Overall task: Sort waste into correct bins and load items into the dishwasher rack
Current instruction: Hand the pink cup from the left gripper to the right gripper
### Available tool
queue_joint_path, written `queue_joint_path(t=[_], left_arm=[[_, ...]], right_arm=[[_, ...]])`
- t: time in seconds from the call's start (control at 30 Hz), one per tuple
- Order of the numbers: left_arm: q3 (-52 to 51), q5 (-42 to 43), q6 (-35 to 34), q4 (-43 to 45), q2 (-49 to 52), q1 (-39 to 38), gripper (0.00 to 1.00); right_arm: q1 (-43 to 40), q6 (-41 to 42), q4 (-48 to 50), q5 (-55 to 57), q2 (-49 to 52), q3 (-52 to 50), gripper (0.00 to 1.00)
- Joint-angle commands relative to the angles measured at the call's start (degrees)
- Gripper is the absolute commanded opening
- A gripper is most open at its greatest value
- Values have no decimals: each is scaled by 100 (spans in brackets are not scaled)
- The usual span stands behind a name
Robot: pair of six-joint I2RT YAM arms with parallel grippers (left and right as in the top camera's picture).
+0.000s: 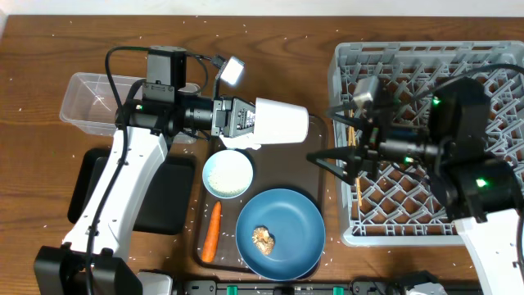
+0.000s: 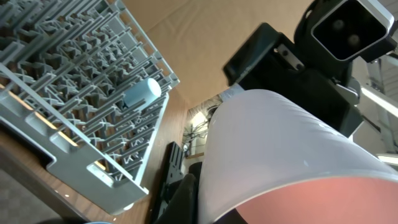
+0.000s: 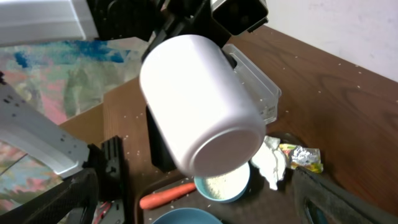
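Note:
My left gripper (image 1: pixel 248 121) is shut on the pale pinkish-white cup (image 1: pixel 282 121), holding it on its side above the brown tray; the cup fills the left wrist view (image 2: pixel 280 149) and shows in the right wrist view (image 3: pixel 199 106). My right gripper (image 1: pixel 334 161) is open and empty at the grey dishwasher rack's (image 1: pixel 426 225) left edge. The blue plate (image 1: pixel 286 217) carries a brown food lump (image 1: pixel 263 238). A small bowl (image 1: pixel 228 174) holds rice. The carrot (image 1: pixel 212 231) lies beside it. Crumpled paper (image 3: pixel 268 160) and the wrapper (image 3: pixel 301 157) lie behind the bowl. A light-blue cup (image 2: pixel 142 93) lies in the rack.
The clear tub (image 1: pixel 90 102) stands at the back left, the black tray (image 1: pixel 168 197) in front of it under my left arm. The brown serving tray (image 1: pixel 278 168) holds the plate, bowl and carrot. Yellow chopsticks (image 1: pixel 357 184) lie in the rack. Rice grains are scattered over the table.

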Motion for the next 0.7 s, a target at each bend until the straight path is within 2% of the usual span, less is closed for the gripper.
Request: queue_joint_path(t=[0.0,0.33,0.5,0.6,0.67], left_arm=[[24,223,-146,4,-2,-7,6],[24,221,-144,7,-2,-7,6],[24,216,-144,118,-2,-7,6],[24,216,-144,229,-2,-7,6],[24,214,-146,271,-2,-7,6]], right_arm=[[208,-66,151,149,234,-15,91],[407,160,1231,-90,975,-15,84],[407,155,1419,-833,1032,-15,65],[407,153,1432,-1032,1023,-15,47],[407,155,1412,-1097,1023,-15,43]])
